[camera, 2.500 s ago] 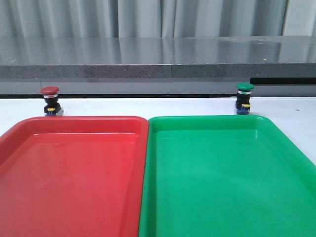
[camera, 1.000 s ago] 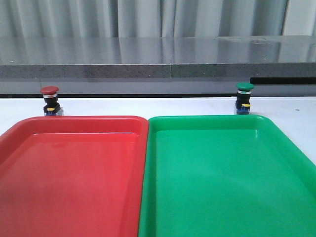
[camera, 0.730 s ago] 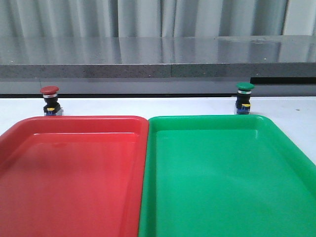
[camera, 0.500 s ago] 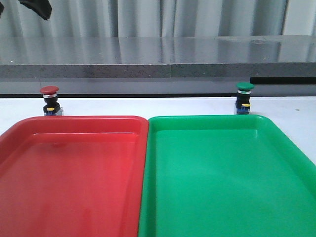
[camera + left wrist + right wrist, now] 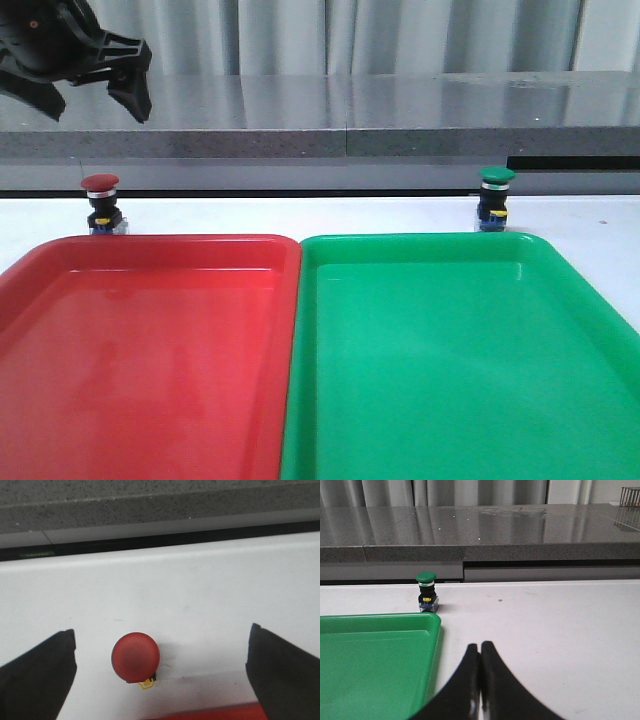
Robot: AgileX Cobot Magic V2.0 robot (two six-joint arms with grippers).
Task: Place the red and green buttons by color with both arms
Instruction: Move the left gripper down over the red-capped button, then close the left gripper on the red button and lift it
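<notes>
Moved: left gripper (image 5: 93, 98) has swung in above the red button (image 5: 100, 203), jaws spread wide
Red button: on the white table (image 5: 300, 214), just behind the red tray (image 5: 150, 350), untouched
Green button (image 5: 495, 198): behind the green tray (image 5: 450, 350)
Right gripper (image 5: 480, 660): fingers pressed together, empty, hanging back
Meaning: red pickup looks imminent

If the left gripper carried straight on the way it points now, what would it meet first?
Most likely the red button. The left gripper is open and points down at the white table, and the wrist view shows the cap between its fingers, left of centre. How high it hangs is unclear.
</notes>
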